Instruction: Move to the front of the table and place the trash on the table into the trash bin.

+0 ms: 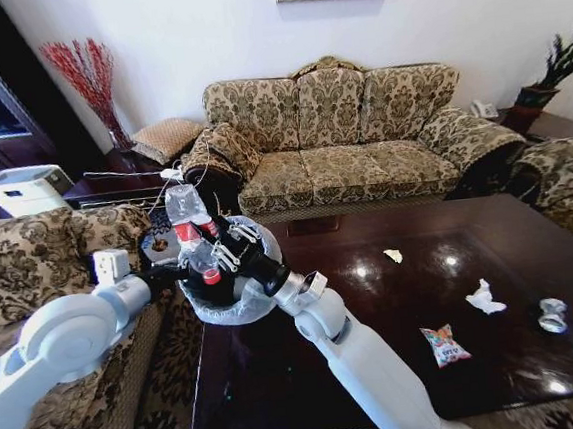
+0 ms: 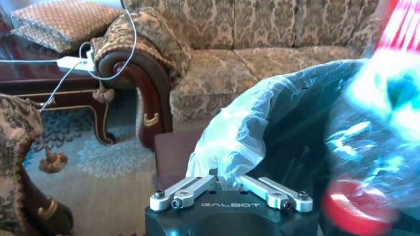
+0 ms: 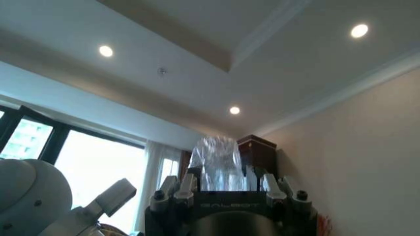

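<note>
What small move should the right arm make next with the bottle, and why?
Probably it should tip the clear plastic bottle down toward the trash bin and open the right tool further. That tool is opening around the bottle directly above the bin's white liner, cap end down, while the left tool holds the liner's rim. A release here should likely land inside.

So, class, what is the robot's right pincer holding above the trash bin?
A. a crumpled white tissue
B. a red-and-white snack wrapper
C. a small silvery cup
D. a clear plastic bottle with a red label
D: the right pincer is opening around the clear plastic bottle over the trash bin, while the left pincer grips the bin's liner.
</note>
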`<state>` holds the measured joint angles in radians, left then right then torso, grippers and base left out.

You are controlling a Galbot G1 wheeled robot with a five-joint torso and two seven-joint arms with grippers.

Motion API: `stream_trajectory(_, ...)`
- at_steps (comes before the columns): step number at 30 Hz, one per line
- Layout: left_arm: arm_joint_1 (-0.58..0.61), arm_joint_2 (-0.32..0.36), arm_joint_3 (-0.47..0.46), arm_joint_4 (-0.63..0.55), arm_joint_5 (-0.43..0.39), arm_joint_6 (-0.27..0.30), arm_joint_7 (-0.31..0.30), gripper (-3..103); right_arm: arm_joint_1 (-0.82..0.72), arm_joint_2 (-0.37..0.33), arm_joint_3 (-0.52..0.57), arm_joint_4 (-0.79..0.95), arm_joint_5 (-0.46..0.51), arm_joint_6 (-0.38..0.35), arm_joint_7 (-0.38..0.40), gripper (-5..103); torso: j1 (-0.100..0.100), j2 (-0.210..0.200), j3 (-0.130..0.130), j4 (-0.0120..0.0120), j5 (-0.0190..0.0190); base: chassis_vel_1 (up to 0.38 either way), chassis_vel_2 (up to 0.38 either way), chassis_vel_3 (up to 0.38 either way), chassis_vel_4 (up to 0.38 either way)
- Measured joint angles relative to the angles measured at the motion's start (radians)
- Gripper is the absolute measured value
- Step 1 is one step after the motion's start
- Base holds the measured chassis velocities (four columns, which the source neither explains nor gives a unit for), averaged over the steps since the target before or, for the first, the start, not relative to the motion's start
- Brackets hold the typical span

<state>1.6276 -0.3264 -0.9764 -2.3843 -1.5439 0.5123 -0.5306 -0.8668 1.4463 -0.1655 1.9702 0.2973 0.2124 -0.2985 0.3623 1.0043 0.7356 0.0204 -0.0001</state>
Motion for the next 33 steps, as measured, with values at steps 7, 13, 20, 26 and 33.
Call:
stream_trajectory(7, 0.002, 0.028, -0.008, -0.011, -0.033, 0.019, -0.026, 0, -0.014, 0.01, 0.011, 0.015, -0.019, 0.003, 0.012, 70, 0.0, 0.0, 0.0, -0.0001, 0.0003, 0.0, 0.0, 0.0, 0.0)
stream_trajectory(13, -0.015, 0.037, -0.004, 0.02, -0.053, 0.022, -0.048, 0, -0.079, -0.022, 0.08, 0.101, 0.0, -0.014, 0.038, 90, 0.0, 0.0, 0.0, 0.0, 0.0003, 0.0, 0.0, 0.0, 0.0)
stream_trajectory(20, -0.046, 0.039, -0.026, 0.164, -0.06, 0.017, -0.082, 0, -0.395, -0.101, 0.26, 0.293, -0.04, 0.007, 0.076, 100, 0.0, 0.0, 0.0, -0.0003, 0.0, 0.0, 0.0, 0.0, 0.0)
stream_trajectory(26, -0.067, 0.039, -0.029, 0.214, -0.049, -0.009, -0.081, 0, -0.558, -0.102, 0.326, 0.296, -0.087, 0.039, 0.165, 100, 0.0, 0.0, 0.0, -0.0001, 0.0002, 0.0, 0.0, 0.0, 0.0)
stream_trajectory(33, -0.071, 0.008, -0.001, 0.227, -0.009, -0.018, -0.067, 0, -0.639, -0.094, 0.341, 0.266, -0.1, 0.043, 0.217, 100, 0.0, 0.0, 0.0, 0.0, -0.0002, -0.034, -0.048, 0.035, 0.046)
